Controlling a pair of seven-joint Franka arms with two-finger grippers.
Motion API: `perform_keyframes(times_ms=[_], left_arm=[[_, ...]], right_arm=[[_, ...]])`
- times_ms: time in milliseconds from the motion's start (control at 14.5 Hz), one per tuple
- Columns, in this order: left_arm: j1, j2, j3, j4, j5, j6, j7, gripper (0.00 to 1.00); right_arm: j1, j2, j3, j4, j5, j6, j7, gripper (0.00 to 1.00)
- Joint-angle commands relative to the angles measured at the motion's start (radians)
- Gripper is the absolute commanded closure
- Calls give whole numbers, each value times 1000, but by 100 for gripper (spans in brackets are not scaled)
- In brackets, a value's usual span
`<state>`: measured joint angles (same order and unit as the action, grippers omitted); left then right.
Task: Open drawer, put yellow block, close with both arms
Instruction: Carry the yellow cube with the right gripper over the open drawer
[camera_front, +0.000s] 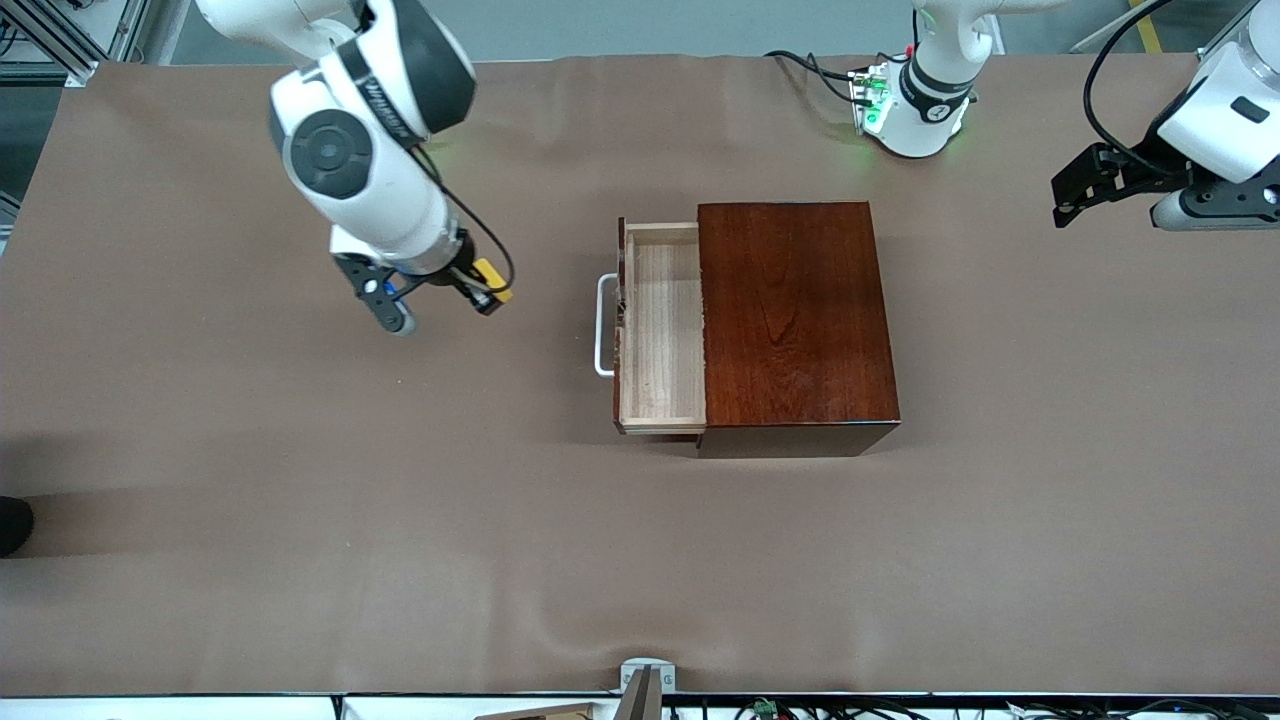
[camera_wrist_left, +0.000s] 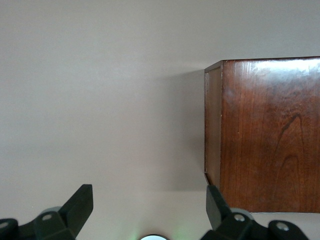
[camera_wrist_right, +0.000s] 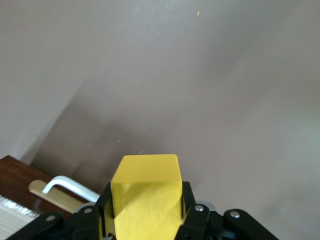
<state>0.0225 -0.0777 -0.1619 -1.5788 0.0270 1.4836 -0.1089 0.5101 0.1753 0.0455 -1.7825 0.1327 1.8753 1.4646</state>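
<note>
Here the right gripper's (camera_wrist_right: 145, 220) fingers (camera_wrist_right: 192, 212) clamp the yellow block (camera_front: 493, 277) between them, up over bare table (camera_front: 250, 480) beside the handle (camera_front: 603, 325) of the open drawer (camera_front: 662, 330). The left gripper (camera_wrist_left: 150, 210) waits spread open beside the box (camera_front: 795, 315).

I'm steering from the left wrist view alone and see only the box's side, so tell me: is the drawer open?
Observer: Yes, the drawer is pulled out toward the right arm's end of the table, its tray bare.
Operator: Where's the yellow block?
Observer: The yellow block is clamped in the right gripper, over the table short of the drawer's handle.
Operator: And my own gripper?
Observer: The left gripper waits, open, over the table at the left arm's end, clear of the box.
</note>
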Motion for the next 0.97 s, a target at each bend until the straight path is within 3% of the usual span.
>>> perform_keyframes(times_ms=[0,899], left_arm=[[10,-22,-4,-20,-6,-5,15,0],[13,-10,-4,-21,-6,-2,15,0]], right_arm=[[57,64,-12,61,8,34,141,100],[159,125,-12,106,99,162,491,100]])
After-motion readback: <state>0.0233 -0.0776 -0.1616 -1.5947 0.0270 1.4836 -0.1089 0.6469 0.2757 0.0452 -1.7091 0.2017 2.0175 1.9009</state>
